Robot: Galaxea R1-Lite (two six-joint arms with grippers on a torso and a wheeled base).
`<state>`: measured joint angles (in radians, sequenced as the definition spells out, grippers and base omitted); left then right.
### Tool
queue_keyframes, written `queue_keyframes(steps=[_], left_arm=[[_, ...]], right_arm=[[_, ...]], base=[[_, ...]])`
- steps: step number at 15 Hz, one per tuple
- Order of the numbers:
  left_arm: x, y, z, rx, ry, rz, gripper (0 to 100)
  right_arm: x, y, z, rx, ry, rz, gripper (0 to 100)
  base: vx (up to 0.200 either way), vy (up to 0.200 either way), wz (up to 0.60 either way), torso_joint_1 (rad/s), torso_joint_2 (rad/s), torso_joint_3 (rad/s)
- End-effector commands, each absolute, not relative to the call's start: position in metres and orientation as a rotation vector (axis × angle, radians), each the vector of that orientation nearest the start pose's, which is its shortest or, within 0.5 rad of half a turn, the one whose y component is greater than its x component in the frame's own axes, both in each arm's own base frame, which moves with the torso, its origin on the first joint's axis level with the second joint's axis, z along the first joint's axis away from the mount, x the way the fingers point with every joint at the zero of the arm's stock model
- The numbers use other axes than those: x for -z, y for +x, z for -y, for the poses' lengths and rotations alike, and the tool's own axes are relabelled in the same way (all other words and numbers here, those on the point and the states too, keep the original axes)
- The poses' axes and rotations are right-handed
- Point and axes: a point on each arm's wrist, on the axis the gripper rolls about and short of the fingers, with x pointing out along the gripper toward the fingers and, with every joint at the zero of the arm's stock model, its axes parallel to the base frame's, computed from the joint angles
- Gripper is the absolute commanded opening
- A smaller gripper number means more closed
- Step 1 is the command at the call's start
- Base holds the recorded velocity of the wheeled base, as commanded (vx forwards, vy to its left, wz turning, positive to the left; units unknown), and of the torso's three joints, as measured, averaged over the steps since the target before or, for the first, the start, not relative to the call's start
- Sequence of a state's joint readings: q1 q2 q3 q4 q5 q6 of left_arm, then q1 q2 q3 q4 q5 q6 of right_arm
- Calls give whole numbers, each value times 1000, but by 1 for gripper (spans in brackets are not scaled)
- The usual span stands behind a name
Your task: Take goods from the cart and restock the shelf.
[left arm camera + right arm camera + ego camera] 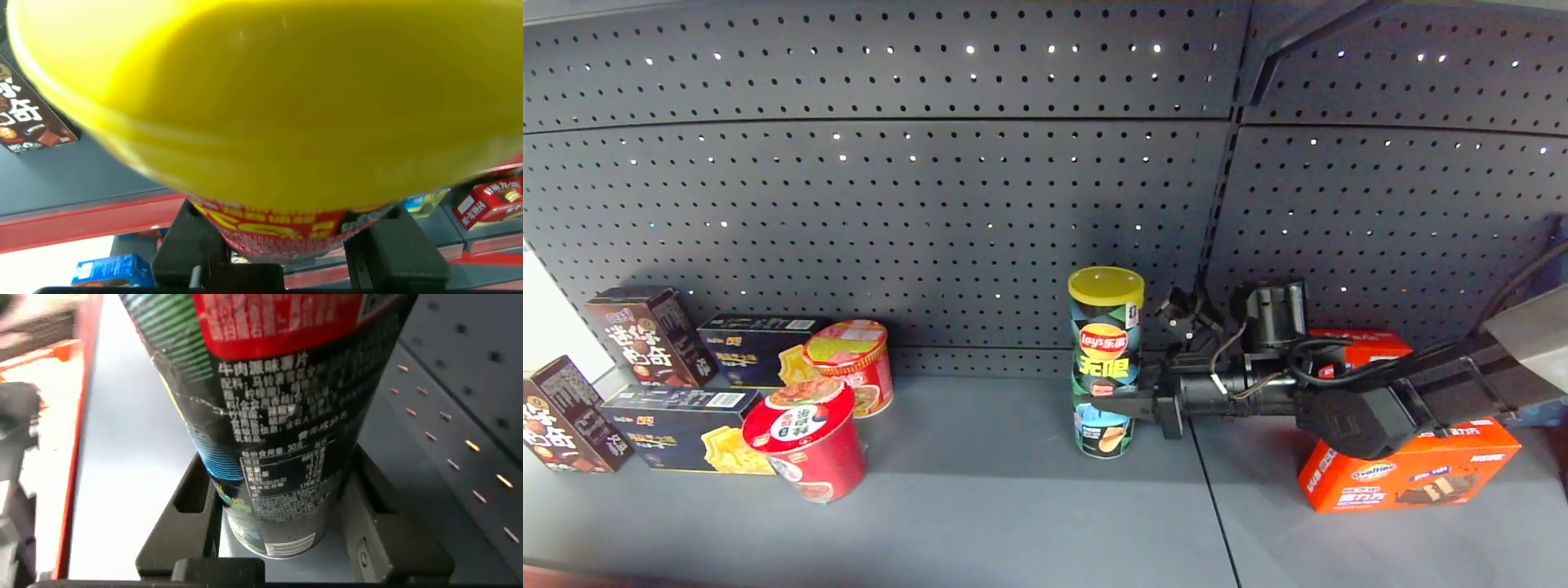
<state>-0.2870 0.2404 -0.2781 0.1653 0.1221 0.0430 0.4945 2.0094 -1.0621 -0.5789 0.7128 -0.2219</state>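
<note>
As right gripper (1112, 402) clamps the can (1105, 347) (upright), left gripper (290, 249) holds cup (270, 106)

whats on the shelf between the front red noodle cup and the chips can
Nothing. In the head view, the grey shelf board is bare between the front red noodle cup and the chips can.

The shelf (1013, 506) held nine items, tallied by kind. Chip can (1105, 367) with a yellow lid: one. Red noodle cups (805, 441) (849, 367): two. Upright dark brown boxes (649, 335) (568, 416): two. Flat navy boxes (682, 425) (756, 347) with yellow print: two. Orange boxes (1409, 469) (1364, 347): two, the rear one mostly hidden. The left wrist view added one red tub (270, 98) with a yellow lid.
</note>
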Motion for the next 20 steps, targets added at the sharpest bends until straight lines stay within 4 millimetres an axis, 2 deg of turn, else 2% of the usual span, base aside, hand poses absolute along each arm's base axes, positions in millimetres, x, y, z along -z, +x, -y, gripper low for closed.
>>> queue_keyframes(steps=[1, 4, 5, 9, 11, 13, 16, 20], left_arm=[[-137, -22, -9, 166, 56, -89, 0], [-138, -22, -10, 169, 53, -83, 0], [-138, -23, -10, 170, 53, -81, 0], [-133, -23, -10, 196, 54, -82, 0], [-134, -23, -11, 196, 54, -81, 0], [-134, -23, -11, 196, 54, -79, 0], [-135, -23, -11, 193, 54, -79, 0], [-134, -23, -10, 193, 55, -85, 0]], right_arm=[[-164, 293, -206, -1216, -160, -228, 0], [-185, 257, -208, -1170, -100, -210, 0], [-186, 252, -206, -1166, -97, -203, 0], [-186, 197, -165, -1172, -94, -187, 0], [-181, 178, -149, -1170, -93, -199, 0], [-169, 166, -138, -1163, -97, -206, 0], [-152, 159, -133, -1184, -88, -182, 0], [-140, 163, -135, -1177, -84, -201, 0]], base=[[0, 0, 0, 0, 0, 0], [0, 0, 0, 0, 0, 0], [0, 0, 0, 0, 0, 0], [0, 0, 0, 0, 0, 0], [0, 0, 0, 0, 0, 0], [0, 0, 0, 0, 0, 0], [0, 0, 0, 0, 0, 0], [0, 0, 0, 0, 0, 0]])
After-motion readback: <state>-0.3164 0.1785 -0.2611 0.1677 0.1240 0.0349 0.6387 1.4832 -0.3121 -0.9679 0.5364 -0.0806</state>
